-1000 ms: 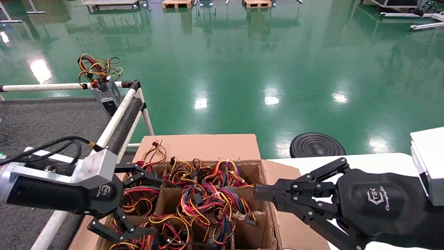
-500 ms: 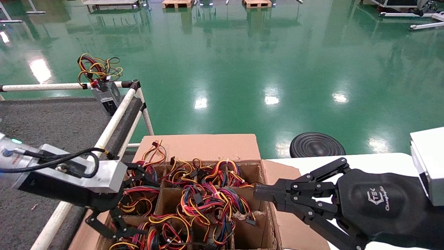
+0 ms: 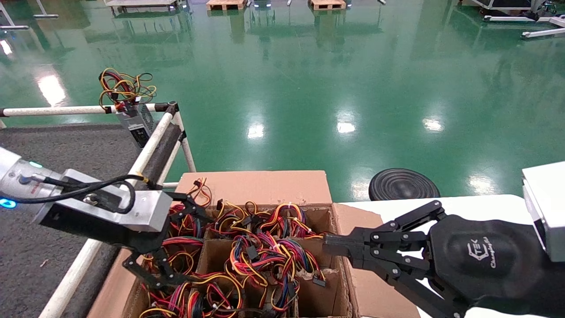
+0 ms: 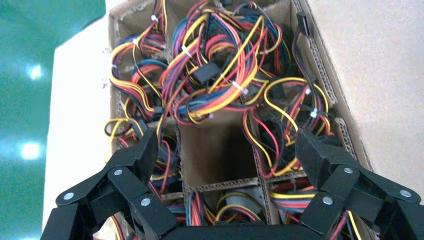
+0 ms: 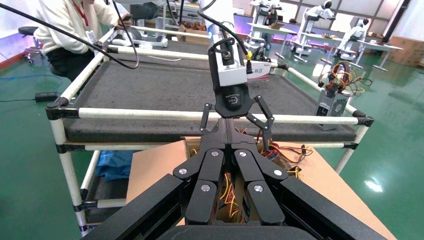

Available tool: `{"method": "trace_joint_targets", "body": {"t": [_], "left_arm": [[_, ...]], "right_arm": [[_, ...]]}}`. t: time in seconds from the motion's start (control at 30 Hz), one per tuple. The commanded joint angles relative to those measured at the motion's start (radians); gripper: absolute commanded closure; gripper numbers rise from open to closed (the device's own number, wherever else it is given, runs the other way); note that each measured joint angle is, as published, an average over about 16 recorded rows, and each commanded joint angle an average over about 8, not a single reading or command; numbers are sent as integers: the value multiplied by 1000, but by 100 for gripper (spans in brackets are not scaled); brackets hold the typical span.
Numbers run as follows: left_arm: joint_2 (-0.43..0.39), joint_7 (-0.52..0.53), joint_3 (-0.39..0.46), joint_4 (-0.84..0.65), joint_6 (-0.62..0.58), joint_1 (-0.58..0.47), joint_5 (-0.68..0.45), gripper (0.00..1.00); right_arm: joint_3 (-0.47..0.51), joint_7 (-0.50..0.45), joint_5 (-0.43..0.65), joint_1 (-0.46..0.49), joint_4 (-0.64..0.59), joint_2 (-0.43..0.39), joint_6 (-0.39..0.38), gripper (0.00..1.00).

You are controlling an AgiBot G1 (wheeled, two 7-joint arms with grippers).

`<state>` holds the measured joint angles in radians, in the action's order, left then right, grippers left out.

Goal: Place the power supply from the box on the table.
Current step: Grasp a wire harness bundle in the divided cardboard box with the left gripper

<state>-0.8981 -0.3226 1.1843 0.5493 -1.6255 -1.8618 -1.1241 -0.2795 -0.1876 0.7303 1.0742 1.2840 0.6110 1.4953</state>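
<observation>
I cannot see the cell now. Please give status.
Left gripper fingers open, over the box, nothing held. Right gripper shut, parked at box edge. Power supplies buried under tangled wires.

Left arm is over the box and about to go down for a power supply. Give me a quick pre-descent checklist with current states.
1. Left gripper open: ok, jaws spread wide.
2. Left gripper over the box: ok, above the cells on the box's left side.
3. Metal body of a power supply exposed for the grasp: cannot tell, only wire bundles show.
4. Cell straight below holds a unit: not ok, it looks bare cardboard.
5. Right gripper clear: ok, shut, at the box's right wall.
6. Table has bare carpet: ok.
</observation>
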Motion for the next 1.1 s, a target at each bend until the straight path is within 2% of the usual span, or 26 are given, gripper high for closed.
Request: {"method": "trace_joint_targets", "body": {"t": [0.03,1.1], "left_arm": [[-6,-9,3,-10,-1,-3,6,0],[-81,-99,32,-107,11,19,80,0]], "right_arm": [[0,0,0,0,0,0,0,100],[0,0,0,0,0,0,0,100]]}}
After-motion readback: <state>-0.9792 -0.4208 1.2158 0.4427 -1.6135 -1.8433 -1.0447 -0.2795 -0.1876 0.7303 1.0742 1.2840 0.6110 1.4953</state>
